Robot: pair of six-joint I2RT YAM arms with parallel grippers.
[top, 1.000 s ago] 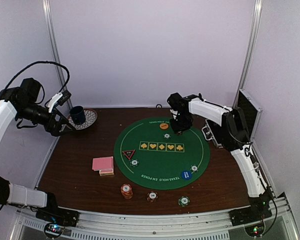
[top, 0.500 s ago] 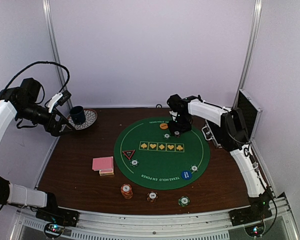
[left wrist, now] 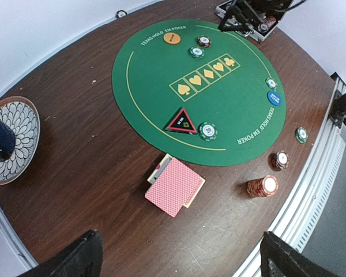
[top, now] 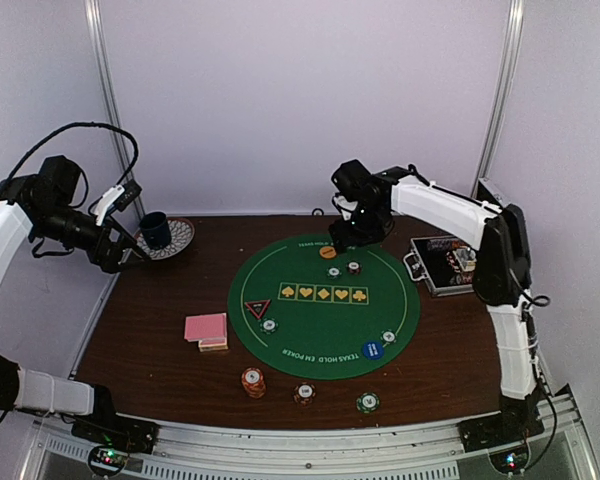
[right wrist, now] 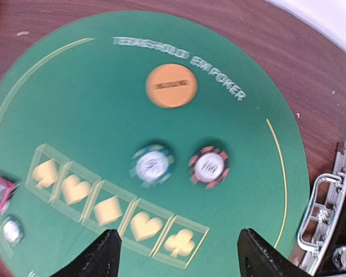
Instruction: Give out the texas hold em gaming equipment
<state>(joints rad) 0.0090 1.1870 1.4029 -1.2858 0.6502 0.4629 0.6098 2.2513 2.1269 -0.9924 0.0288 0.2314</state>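
The right gripper [right wrist: 179,236] hangs over the far part of the green mat [top: 320,335], its fingers spread with nothing between them. Below it a red-and-black chip [right wrist: 208,167] lies just beside a green chip [right wrist: 153,164], between the orange disc [right wrist: 171,85] and the row of suit boxes. Placing chips at the far seat therefore looks finished. The likely next move is a reach to the chip case [top: 442,262] at the right, or to the chips near the table's near edge, with a grip on a thin chip lying flat. The left gripper [left wrist: 181,236] is held high at the far left, wide apart and empty, near the blue cup; the pink-backed cards [left wrist: 174,186] lie on bare wood left of the mat. The right wrist view is smeared, so chip markings cannot be read, and the case's contents are mostly cut off.
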